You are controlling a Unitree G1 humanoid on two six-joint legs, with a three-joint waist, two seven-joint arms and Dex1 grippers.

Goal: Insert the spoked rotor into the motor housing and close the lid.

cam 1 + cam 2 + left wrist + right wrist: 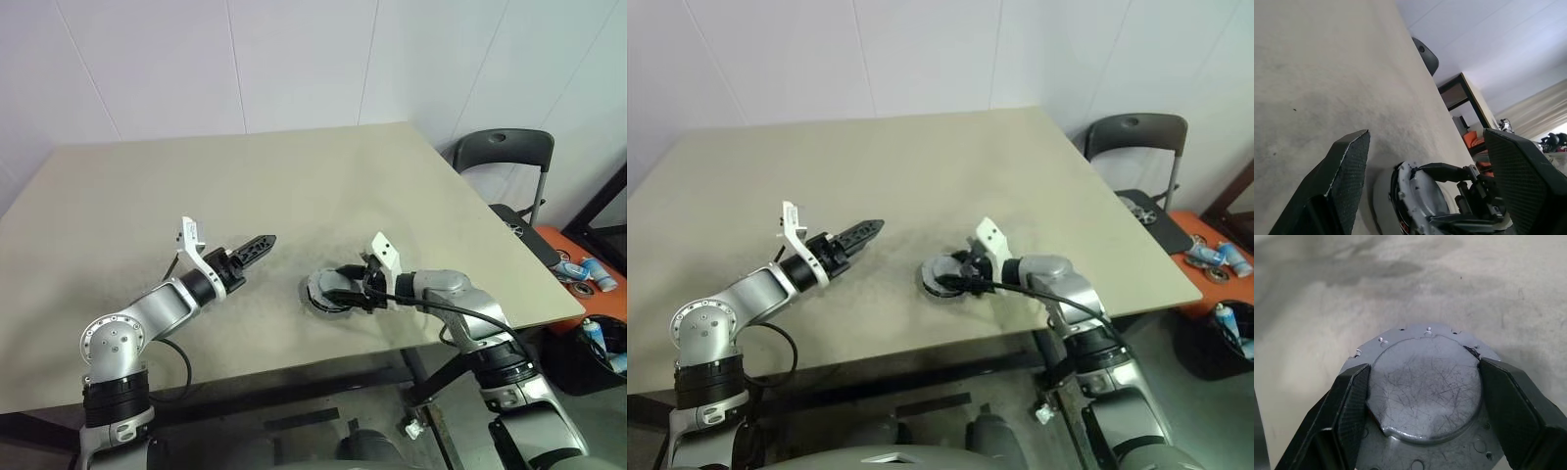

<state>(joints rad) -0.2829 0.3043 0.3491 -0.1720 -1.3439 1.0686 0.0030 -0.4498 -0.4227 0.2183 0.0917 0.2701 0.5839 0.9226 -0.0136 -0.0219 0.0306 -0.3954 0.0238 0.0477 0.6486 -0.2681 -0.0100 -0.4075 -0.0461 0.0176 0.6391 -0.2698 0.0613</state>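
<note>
Lid point(1426, 391): one grey disc, seen on top of the motor housing, near the table's 5 o'clock edge.
Right gripper point(1425, 382): fingers point(1352, 401) clamped on the disc's raised centre.
Left gripper point(257, 247): at the disc's 9 o'clock, fingers spread wide, nothing held.

Tabletop point(245, 186): beige, matte, fills the frame's centre. Wall point(294, 59): white panels with thin seams, across the top. Folding chair point(502, 149): dark grey, upper right. Orange surface point(578, 257) with small containers, right edge. Floor point(294, 421): grey, bottom centre.
</note>
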